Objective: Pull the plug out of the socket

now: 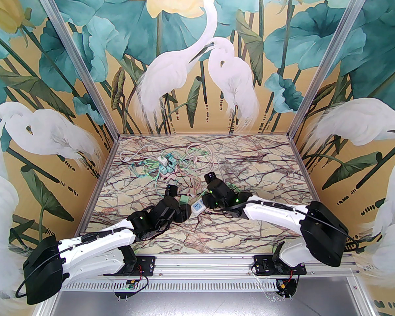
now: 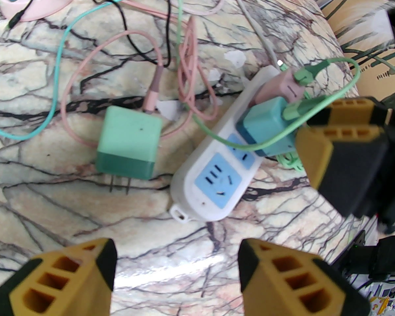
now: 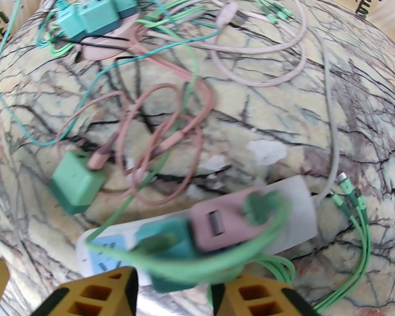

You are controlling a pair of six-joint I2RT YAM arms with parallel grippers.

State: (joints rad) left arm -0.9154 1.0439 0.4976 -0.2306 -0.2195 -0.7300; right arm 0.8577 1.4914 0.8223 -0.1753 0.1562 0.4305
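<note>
Teal plug [image 3: 168, 242], socketed, at R pincer [image 3: 174, 280] tips

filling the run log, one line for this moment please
phase: approach | left gripper: open, near power strip | right gripper: astride teal plug, grip unclear | teal plug: seated

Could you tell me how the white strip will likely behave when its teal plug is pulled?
The strip looks light and lies loose, so it would probably lift with the teal plug. Its smooth plastic may slide on the table. The open left hand could pin it.
</note>
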